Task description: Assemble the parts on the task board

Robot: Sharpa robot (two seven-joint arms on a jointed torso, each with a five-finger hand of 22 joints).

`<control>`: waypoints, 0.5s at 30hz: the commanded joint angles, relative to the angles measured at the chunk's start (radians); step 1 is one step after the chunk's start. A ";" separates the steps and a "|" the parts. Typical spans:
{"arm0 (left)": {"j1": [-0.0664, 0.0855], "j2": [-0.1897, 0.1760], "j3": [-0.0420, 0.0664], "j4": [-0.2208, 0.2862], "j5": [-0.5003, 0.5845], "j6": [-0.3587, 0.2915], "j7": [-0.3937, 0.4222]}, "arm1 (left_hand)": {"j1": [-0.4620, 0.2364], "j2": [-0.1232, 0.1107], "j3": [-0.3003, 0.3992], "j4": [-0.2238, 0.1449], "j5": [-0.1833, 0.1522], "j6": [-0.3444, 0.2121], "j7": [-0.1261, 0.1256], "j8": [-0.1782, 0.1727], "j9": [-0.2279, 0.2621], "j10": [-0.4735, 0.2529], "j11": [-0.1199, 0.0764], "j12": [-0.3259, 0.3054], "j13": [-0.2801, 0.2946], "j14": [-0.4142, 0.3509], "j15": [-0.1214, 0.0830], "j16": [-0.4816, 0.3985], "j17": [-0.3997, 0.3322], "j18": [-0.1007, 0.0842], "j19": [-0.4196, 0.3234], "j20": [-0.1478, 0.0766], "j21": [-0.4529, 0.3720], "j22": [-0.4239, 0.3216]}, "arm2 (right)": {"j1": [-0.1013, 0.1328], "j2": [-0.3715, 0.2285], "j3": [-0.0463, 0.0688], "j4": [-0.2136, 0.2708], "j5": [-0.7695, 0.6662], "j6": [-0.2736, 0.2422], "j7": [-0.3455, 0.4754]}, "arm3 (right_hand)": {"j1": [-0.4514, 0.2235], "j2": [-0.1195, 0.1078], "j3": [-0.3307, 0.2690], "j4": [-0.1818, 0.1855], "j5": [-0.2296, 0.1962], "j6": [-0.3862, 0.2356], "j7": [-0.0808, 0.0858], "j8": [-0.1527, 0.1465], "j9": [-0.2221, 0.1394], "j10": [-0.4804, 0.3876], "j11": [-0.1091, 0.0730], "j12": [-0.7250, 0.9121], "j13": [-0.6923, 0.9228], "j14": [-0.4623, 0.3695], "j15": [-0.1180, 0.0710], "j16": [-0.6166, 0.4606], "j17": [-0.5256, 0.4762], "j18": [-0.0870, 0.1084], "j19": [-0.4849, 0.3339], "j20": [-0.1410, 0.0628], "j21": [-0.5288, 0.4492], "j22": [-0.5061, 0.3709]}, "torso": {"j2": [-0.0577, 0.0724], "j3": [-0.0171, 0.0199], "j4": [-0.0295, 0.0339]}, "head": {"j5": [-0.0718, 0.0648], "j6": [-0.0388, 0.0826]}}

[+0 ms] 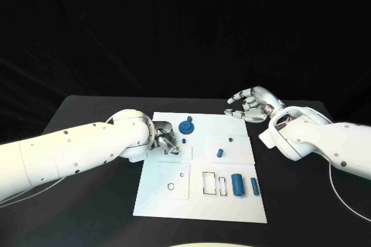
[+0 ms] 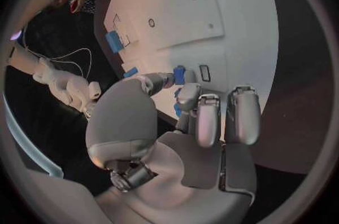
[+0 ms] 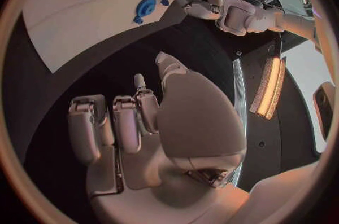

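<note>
The white task board (image 1: 166, 204) lies in the middle of the black table. My left hand (image 1: 164, 139) hovers over its far left part and pinches a small blue part (image 1: 177, 152); the left wrist view shows this part (image 2: 179, 74) between the thumb and a finger of that hand (image 2: 205, 122). A blue round disc (image 1: 186, 127) stands just beyond the hand. A short blue peg (image 1: 220, 152) stands mid-board. My right hand (image 1: 251, 105) hovers past the board's far right corner, loosely curled and holding nothing (image 3: 141, 122).
Two blue cylinders (image 1: 238, 185) (image 1: 253, 185) lie on the board's near right part beside an outlined slot (image 1: 208, 182). A square plate with holes (image 1: 173, 180) sits near left. Black table (image 1: 93, 204) surrounds the board.
</note>
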 commanded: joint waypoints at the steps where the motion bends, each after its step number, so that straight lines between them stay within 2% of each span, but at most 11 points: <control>1: -0.004 0.001 -0.003 -0.003 -0.005 0.025 -0.008 | 0.000 0.010 0.210 -0.217 0.006 0.011 -0.002 0.004 0.001 0.007 0.002 0.005 0.000 0.094 -0.005 0.004 0.223 -0.012 0.007 -0.003 0.007 0.021 | -0.001 0.001 0.000 0.000 -0.009 -0.001 0.002 | -0.012 -0.001 0.005 0.001 -0.006 0.006 -0.002 0.004 -0.001 -0.001 -0.004 0.000 0.078 0.072 -0.007 -0.004 0.131 -0.002 0.077 -0.003 -0.004 0.237 | 0.001 0.0005 0.0004 | 0.001 -0.001; 8: -0.004 -0.001 -0.003 -0.006 0.001 0.026 -0.009 | -0.001 0.009 0.211 -0.220 0.011 0.013 -0.003 0.005 0.002 0.010 0.002 0.007 0.003 0.095 -0.006 0.005 0.225 -0.013 0.008 -0.004 0.007 0.023 | -0.001 0.000 0.000 0.000 -0.009 0.000 0.002 | -0.012 -0.001 0.005 0.001 -0.006 0.006 -0.002 0.004 -0.001 -0.001 -0.004 0.000 0.078 0.072 -0.007 -0.004 0.131 -0.002 0.077 -0.003 -0.004 0.237 | 0.000 0.0005 -0.0008 | 0.002 -0.001; 15: -0.004 0.002 -0.003 -0.013 0.001 0.026 -0.012 | -0.003 0.008 0.212 -0.222 0.020 0.015 -0.004 0.007 0.004 0.014 0.001 0.011 0.009 0.095 -0.007 0.006 0.227 -0.014 0.011 -0.005 0.009 0.027 | -0.001 0.000 0.000 -0.001 -0.013 0.000 0.001 | -0.012 -0.001 0.005 0.001 -0.006 0.006 -0.002 0.004 -0.001 -0.001 -0.004 0.000 0.078 0.072 -0.007 -0.004 0.131 -0.002 0.077 -0.003 -0.004 0.237 | 0.000 0.0008 0.0006 | 0.001 -0.002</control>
